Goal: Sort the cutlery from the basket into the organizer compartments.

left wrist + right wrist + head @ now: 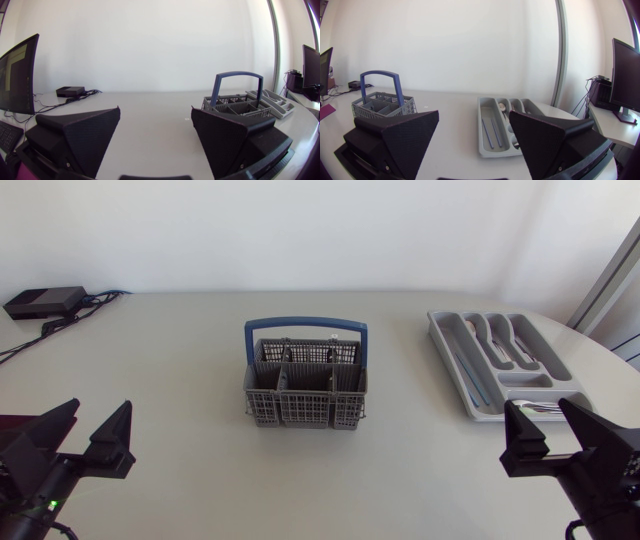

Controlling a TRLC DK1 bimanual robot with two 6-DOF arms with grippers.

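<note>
I am finding no legible text, label, brand, number or sign on the basket (300,408), on the organizer (440,332) or on the tabletop (170,370). A tiny mark (186,119) on the tabletop, ahead of my left pincer (156,109), is showing too small to read.
</note>
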